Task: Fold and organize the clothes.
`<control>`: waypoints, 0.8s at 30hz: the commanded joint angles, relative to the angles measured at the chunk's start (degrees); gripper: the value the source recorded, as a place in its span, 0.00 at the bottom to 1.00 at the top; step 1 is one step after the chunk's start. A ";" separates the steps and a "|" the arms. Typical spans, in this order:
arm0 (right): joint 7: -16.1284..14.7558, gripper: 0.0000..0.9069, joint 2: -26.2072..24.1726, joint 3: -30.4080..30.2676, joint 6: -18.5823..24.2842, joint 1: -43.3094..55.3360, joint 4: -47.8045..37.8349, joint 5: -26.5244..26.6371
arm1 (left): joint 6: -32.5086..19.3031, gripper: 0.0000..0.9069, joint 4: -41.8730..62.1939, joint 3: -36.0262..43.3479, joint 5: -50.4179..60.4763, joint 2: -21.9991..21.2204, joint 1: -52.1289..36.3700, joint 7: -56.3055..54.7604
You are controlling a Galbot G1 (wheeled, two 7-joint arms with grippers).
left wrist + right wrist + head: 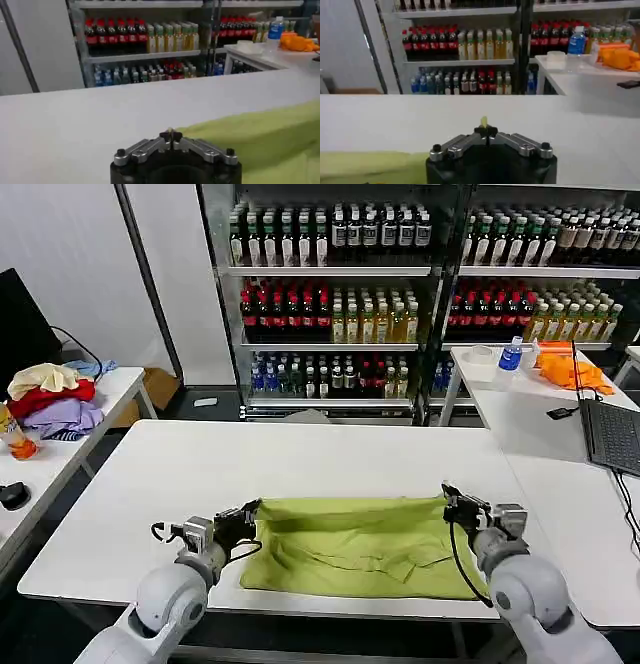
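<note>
Head view: the near edge of the white rectangular table (300, 459) is partly covered by both grey rounded arms, which are cut off by the bottom of the frame. The lime-green short-sleeved T-shirt of thin fabric (360, 546) is seen folded into a wide band in the lower middle of the frame, lying on the table near its front edge; its sleeves and neck opening cannot be made out among the wrinkles.

The left gripper (247, 515) is placed at the shirt's upper left corner, and the right gripper (451, 497) at its upper right corner. The far hem is drawn into a fairly straight line between them.

In the left wrist view, the left gripper (171, 134) is shown with its fingers pressed together, a bit of lime fabric (260, 135) meeting the tips; the body of the gripper is cut off by the lower edge. In the right wrist view, the right gripper (485, 129) is likewise closed, with a small tuft of lime cloth pinched and sticking up between the tips, while more of the shirt (370, 162) is seen at the lower left of that frame.

A pile of cream, red and lavender clothes (52, 399) is seen on a side table at the left edge of the head view.
</note>
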 commanded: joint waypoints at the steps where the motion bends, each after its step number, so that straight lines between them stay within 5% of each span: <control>1: 0.17 0.00 -0.87 6.03 -0.01 -11.43 7.66 0.07 | -0.02 0.02 -4.63 -1.17 0.45 1.19 6.37 0.09; 12: 0.59 0.00 0.42 6.36 -0.01 -14.29 9.56 -0.41 | -0.20 0.02 -4.96 -1.22 1.95 1.19 7.51 0.14; 24: 0.56 0.00 2.04 0.39 0.02 -6.25 1.27 -2.58 | -2.71 0.02 -0.77 0.23 7.66 0.19 7.11 0.94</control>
